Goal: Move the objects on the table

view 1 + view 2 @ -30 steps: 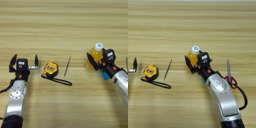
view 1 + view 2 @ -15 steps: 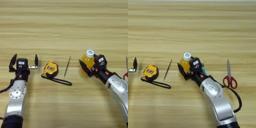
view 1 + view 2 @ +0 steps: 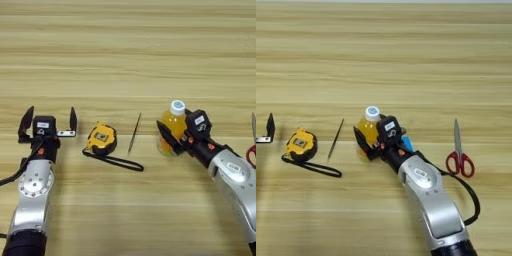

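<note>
- The orange-drink bottle [image 3: 171, 127] is seen upright on the table [image 3: 125, 55], near its middle, with its white cap uppermost.
- The bottle is enclosed by the right gripper [image 3: 372, 141]: 1 black finger is seen at the bottle's left side and the gripper body at its right, so the jaws are judged to be closed on the bottle.
- It cannot be told whether the bottle's base is touching the wood or is raised just above it.
- A small patch of blue, taken to be the blue bar [image 3: 407, 145], is seen just behind the right gripper; most of it is hidden by the arm.
- The scissors [image 3: 459, 152] are lying flat, well right of the bottle, blades pointing away from the robot, untouched.
- A yellow tape measure [image 3: 101, 139] with a black strap and a thin dark stick [image 3: 134, 133] are lying left of the bottle.
- The left gripper [image 3: 48, 124] is parked at the left, its 2 fingers spread wide and holding nothing.
- Progress is judged as partial: 1 object is in hand; the bar and scissors remain.
- The scissors are shown whole and the blue bar at all only in the right eye view; the left gripper is shown whole only in the left eye view.
</note>
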Motion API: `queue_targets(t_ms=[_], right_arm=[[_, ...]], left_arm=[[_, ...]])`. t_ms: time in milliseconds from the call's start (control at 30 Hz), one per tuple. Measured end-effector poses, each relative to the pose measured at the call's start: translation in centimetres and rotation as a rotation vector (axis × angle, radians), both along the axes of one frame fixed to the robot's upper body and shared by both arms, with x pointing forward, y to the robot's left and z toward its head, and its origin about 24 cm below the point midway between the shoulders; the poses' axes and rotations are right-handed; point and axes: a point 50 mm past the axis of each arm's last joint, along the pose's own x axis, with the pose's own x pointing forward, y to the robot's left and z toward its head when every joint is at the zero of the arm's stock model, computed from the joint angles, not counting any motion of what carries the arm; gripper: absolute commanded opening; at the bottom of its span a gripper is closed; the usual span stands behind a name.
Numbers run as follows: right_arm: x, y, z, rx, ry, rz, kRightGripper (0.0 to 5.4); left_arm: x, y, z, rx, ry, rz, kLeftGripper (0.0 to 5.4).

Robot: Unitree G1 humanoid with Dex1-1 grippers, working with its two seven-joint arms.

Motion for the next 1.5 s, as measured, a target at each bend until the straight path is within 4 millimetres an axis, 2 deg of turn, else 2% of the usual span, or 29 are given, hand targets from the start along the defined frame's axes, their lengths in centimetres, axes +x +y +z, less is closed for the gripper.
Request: queue_targets(t_ms=[567,833,1000,1333,1500], right_arm=[[0.1,0.0,-0.1,0.001,-0.002,0.004,5.35],[0.3,-0.3,0.4,0.007,-0.024,-0.012,5.38],[0.2,-0.2,1.9,0.032,-0.086,-0.006,5.38],[0.1,-1.3,4.6,0.089,-0.194,-0.049,5.38],[0.4,-2.7,5.8,0.115,-0.256,-0.131,5.38]], left_arm=[[0.0,0.0,0.0,0.0,0.0,0.0,5.4],[0.0,0.0,0.0,0.0,0.0,0.0,5.4],[0.1,0.0,0.0,0.0,-0.001,0.0,5.4],[0.1,0.0,0.0,0.001,0.0,0.0,5.4],[0.1,0.0,0.0,0.001,0.0,0.001,5.4]])
